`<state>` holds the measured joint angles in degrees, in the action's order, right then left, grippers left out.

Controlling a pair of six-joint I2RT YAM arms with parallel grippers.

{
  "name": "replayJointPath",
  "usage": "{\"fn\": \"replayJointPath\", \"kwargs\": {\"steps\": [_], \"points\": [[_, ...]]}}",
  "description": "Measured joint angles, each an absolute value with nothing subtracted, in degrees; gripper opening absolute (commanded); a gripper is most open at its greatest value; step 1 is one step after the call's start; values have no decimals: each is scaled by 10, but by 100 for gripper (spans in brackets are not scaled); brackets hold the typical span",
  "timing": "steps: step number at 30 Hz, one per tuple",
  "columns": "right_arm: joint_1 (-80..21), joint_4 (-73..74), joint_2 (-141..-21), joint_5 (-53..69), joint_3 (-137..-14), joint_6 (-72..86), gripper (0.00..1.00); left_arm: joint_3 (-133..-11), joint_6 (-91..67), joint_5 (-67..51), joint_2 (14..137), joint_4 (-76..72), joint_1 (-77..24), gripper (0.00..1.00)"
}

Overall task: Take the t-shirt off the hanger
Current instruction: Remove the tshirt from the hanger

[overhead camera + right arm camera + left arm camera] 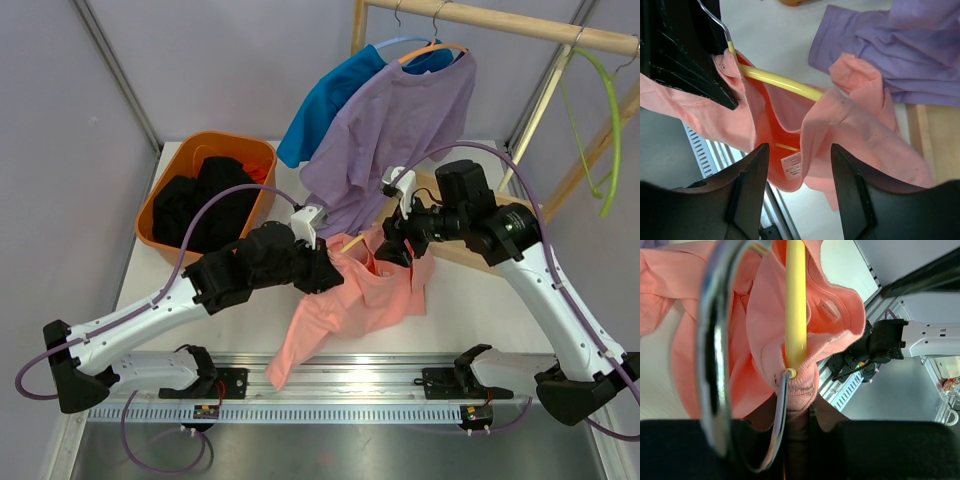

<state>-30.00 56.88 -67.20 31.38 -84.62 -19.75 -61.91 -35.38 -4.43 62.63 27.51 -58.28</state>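
Your left jaws are closed tight on the hanger [796, 300] at its neck, where the chrome hook [710, 340] meets the yellow bar. Pink collar fabric is bunched against that joint.

Your right jaws stand clearly apart, with the fingers [751, 192] on either side of the pink t-shirt's [860, 135] neck opening. The collar edge and label lie in the gap, and no cloth is seen pinched.

The t-shirt is not off the hanger: in the right wrist view the yellow bar runs inside the neck opening. In the top view the garment sits at frame centre between the two arms. Its body trails toward the lower centre-left onto the counter [470, 320].

Just above it, a purple shirt [400, 120] hangs from the wooden rail [500, 20] at upper right, its lower edge touching the pink cloth. A blue shirt [330, 100] hangs behind the purple one. A green hanger [608, 130] hangs at the right edge. An orange bin [225, 140] at centre left holds black clothes [205, 200].
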Motion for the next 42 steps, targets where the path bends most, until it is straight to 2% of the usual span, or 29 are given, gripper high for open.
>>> {"fn": "replayJointPath", "kwargs": {"steps": [3,12,16,19,21,23,24,29,33,38,42], "points": [[-300,568,-673,316,-824,-186,67,-619,-364,-44,626,274,-582,0],[-317,550,-688,280,-811,-168,71,-619,-384,-48,636,260,-580,0],[-327,543,-707,259,-811,-163,64,-619,-391,-53,642,256,-580,0],[-331,537,-719,232,-811,-159,52,-619,-393,-56,643,254,-580,0],[-331,535,-724,216,-811,-157,34,-619,-394,-57,643,252,-580,0],[-331,533,-726,202,-811,-156,8,-619,-394,-59,643,251,-580,0],[-331,531,-726,196,-811,-154,0,-619,-394,-60,643,250,-580,0],[-322,531,-725,163,-826,-147,0,-619,-375,-66,642,247,-578,0],[-268,516,-699,130,-840,-145,0,-613,-317,-67,626,255,-576,0],[-192,477,-651,83,-825,-138,0,-594,-222,-77,550,311,-576,0],[-156,465,-633,114,-775,-129,0,-594,-160,-92,493,325,-576,0]]}}
